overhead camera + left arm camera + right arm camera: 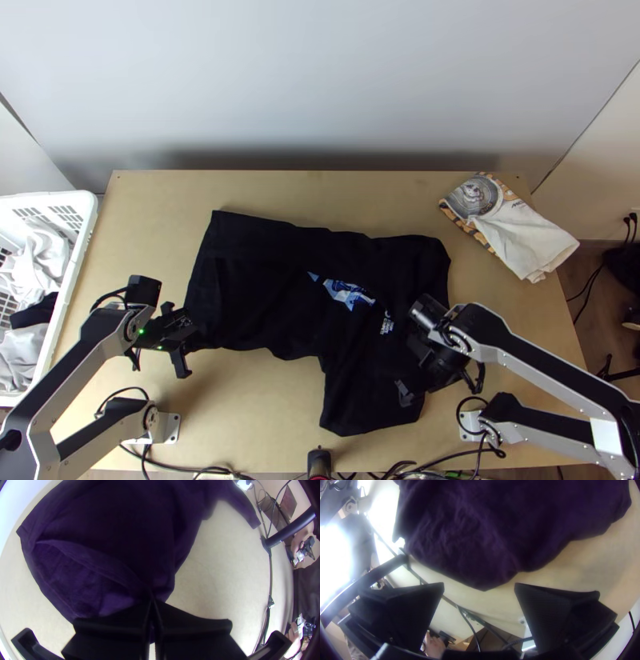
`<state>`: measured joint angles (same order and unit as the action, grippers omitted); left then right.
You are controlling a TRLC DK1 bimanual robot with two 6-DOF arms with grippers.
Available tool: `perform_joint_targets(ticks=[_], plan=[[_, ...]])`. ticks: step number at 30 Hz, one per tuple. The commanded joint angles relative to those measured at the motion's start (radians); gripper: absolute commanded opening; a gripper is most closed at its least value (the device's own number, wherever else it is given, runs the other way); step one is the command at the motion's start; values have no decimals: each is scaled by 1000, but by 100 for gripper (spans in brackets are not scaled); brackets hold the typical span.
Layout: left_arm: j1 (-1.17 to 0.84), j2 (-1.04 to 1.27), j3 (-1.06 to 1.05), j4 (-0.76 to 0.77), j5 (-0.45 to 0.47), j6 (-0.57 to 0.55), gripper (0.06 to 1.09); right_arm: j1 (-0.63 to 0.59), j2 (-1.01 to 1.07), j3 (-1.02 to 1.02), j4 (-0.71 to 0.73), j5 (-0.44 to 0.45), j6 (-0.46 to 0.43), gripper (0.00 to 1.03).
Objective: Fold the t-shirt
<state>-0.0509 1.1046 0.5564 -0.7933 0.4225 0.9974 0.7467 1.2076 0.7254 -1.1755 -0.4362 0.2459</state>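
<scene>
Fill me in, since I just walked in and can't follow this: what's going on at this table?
Two robot arms are at work on a black t-shirt, which lies loosely spread on the table, printed side up, not yet folded into a neat shape. The left gripper has its fingers shut on an edge of it. The right gripper is at the shirt's other end with its fingers wide apart, holding nothing.

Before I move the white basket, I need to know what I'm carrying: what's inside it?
The white basket holds crumpled white cloth, black cloth and light grey cloth. Anything beneath them is covered, and the view's edge cuts off part of the basket.
</scene>
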Motion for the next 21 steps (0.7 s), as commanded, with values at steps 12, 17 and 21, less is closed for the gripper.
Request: perform_joint_targets(ticks=[12, 17, 21], plan=[[-4, 3, 19, 3, -7, -14, 9, -58, 47, -119, 229, 48, 138, 98], [0, 3, 16, 3, -7, -14, 9, 63, -5, -121, 195, 48, 145, 98], [-1, 3, 13, 3, -7, -19, 9, 146, -19, -109, 178, 47, 151, 96]])
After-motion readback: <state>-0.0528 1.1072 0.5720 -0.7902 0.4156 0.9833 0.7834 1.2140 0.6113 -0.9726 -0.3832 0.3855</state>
